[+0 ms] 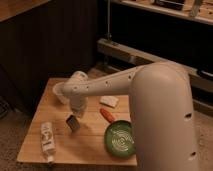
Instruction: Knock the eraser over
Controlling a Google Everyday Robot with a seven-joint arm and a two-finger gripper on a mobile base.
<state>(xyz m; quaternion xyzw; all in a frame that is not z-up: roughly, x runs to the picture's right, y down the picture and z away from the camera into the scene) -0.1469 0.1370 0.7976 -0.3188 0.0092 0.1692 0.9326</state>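
Observation:
The eraser is a small dark block with a lighter grey face, hanging tilted above the wooden table left of centre. My gripper hangs at the end of the white arm, directly above and just behind the eraser, holding it. The arm's wrist hides the fingers.
A white labelled bottle lies at the front left. A green bowl sits at the front right, with an orange carrot-like object behind it. A pale flat block lies further back. The robot's large white body fills the right side.

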